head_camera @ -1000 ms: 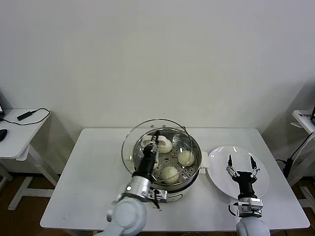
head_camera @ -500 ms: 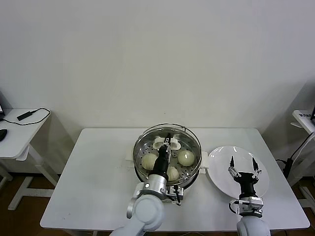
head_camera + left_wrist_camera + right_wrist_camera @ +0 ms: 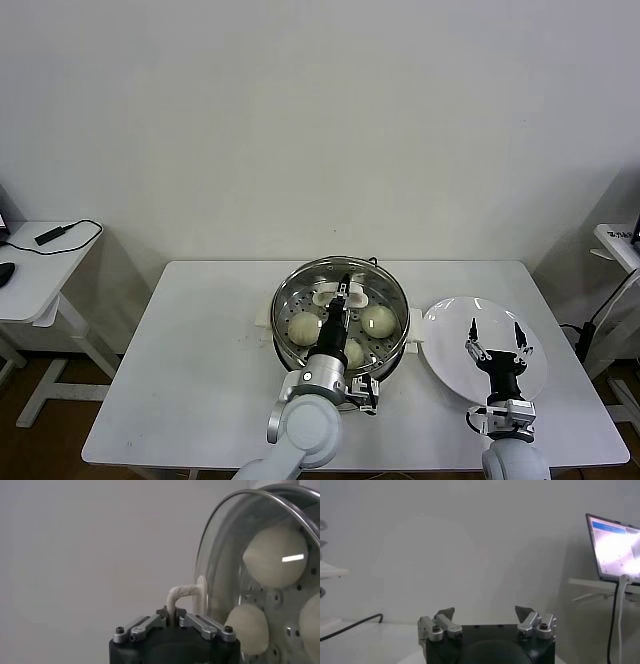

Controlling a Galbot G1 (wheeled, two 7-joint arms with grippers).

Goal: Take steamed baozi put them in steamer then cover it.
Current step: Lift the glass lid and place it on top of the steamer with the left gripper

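From the head view you see the steamer (image 3: 340,322) at the table's (image 3: 180,380) centre, the cover (image 3: 341,268) lying over it, and steamed baozi (image 3: 378,320) visible through the glass. Your left gripper (image 3: 340,296) is clamped on the cover's cream handle (image 3: 338,294). Your right gripper (image 3: 497,341) hangs with fingers spread above the white plate (image 3: 445,345), right of the steamer.

Left wrist view: jaws closed on the handle (image 3: 181,594); baozi (image 3: 276,555) sit behind the glass.

Right wrist view: the right gripper (image 3: 485,615) stands apart, holding nothing.
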